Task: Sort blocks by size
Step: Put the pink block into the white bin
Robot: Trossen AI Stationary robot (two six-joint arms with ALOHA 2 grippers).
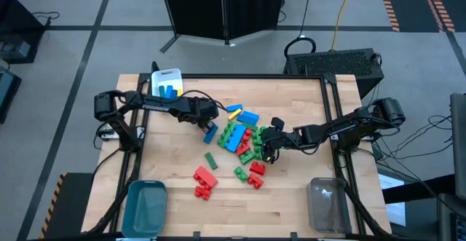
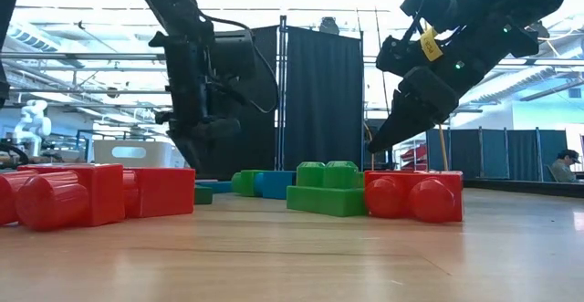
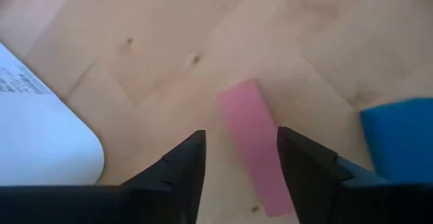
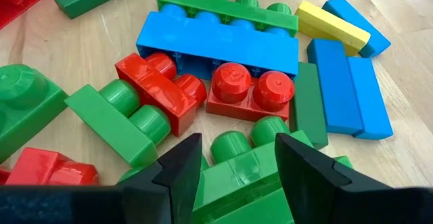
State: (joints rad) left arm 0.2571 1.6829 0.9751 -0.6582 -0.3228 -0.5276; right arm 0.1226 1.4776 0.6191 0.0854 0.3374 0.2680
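High view, left tool [image 1: 209, 122] open over pink block [image 3: 254, 143], right tool [image 1: 268, 148] open above block pile [image 1: 244, 135]

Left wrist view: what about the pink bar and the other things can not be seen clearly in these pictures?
- Pink bar: left wrist view, its near end is partly hidden by the left gripper, whose jaws stand open.
- White bin: high view, the blocks inside are too small to count.
- Clear bin: high view, contents cannot be told.
- Right gripper: open over a green brick; contact unclear.

No legible text anywhere — the white bin [image 3: 40, 143] carries a printed label, its lines too blurred to read.
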